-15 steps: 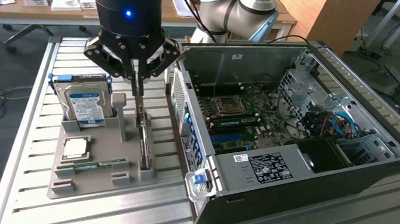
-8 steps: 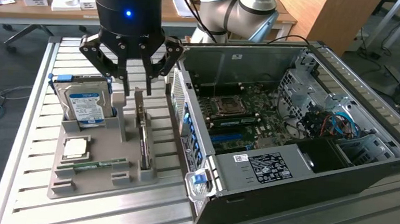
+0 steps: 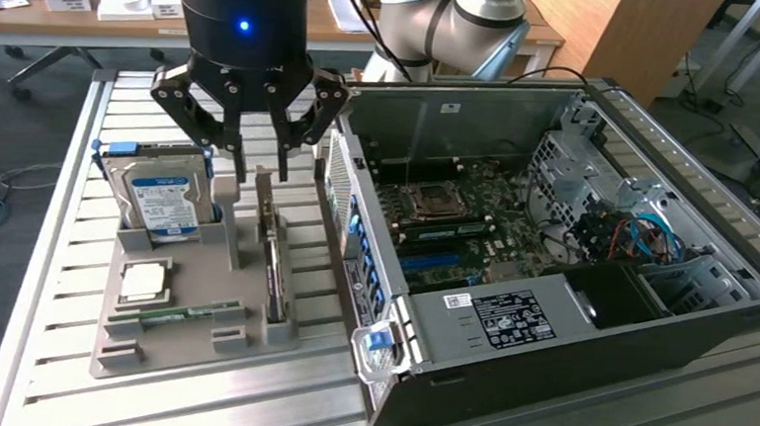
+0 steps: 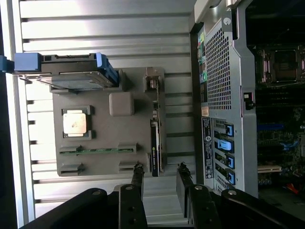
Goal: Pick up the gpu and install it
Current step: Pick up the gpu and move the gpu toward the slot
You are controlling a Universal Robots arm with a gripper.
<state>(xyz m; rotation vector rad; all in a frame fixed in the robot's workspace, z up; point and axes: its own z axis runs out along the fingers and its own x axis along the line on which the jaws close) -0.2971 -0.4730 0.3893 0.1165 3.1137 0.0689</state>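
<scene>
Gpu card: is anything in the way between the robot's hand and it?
No, nothing visible is in the way. The hand hangs open just above the gpu, which stands on edge in its slot in the grey holder. The hard drive stands apart, toward the exterior view's left.

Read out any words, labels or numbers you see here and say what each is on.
None reads clearly.
Blue-white label on the hard drive: print too small.
Black label on the power supply: white print blurred.
Dark sticker on the computer case rear: unreadable.
</scene>
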